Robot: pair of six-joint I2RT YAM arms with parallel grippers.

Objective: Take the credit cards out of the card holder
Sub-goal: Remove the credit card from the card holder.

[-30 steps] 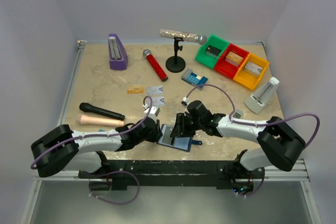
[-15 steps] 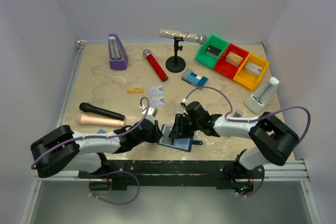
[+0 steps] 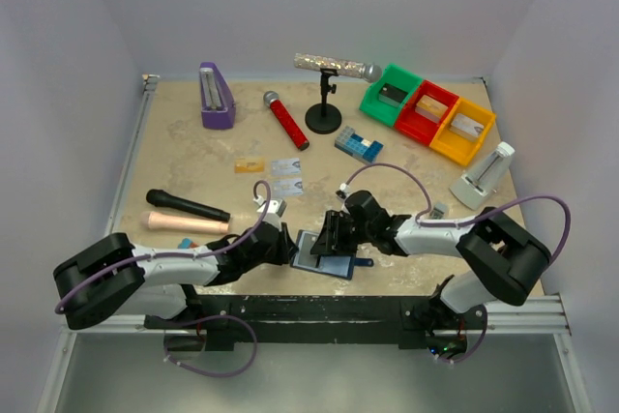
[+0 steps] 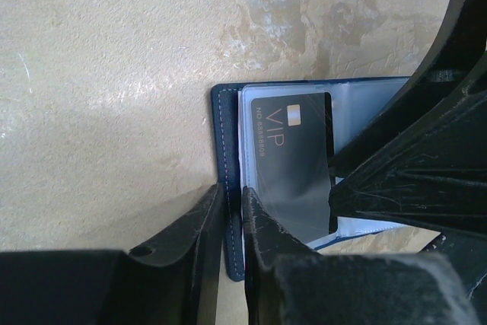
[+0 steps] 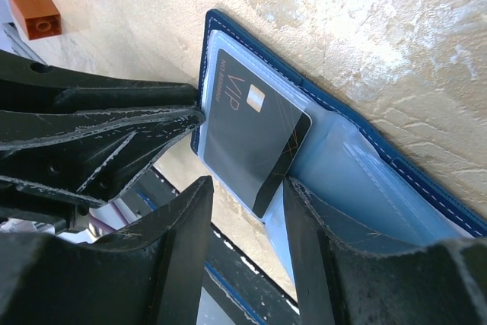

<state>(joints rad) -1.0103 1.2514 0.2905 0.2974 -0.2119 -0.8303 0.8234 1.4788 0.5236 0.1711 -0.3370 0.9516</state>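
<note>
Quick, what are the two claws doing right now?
Left gripper: closed on the card holder, at its edge.
Right gripper: open, fingers either side of the black card corner.

Three credit cards (image 3: 250, 165) (image 3: 283, 165) (image 3: 287, 185) loose on the tabletop (image 3: 193, 152), one dark card (image 4: 293, 157) in the one card holder (image 3: 334, 265), three coloured bins (image 3: 371, 102) (image 3: 414, 130) (image 3: 447, 150), two arms (image 3: 184, 263) (image 3: 435, 234).

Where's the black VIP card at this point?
The black VIP card lies in the open card holder, at the table's near edge in the top view, between the left hand and the right hand.
</note>
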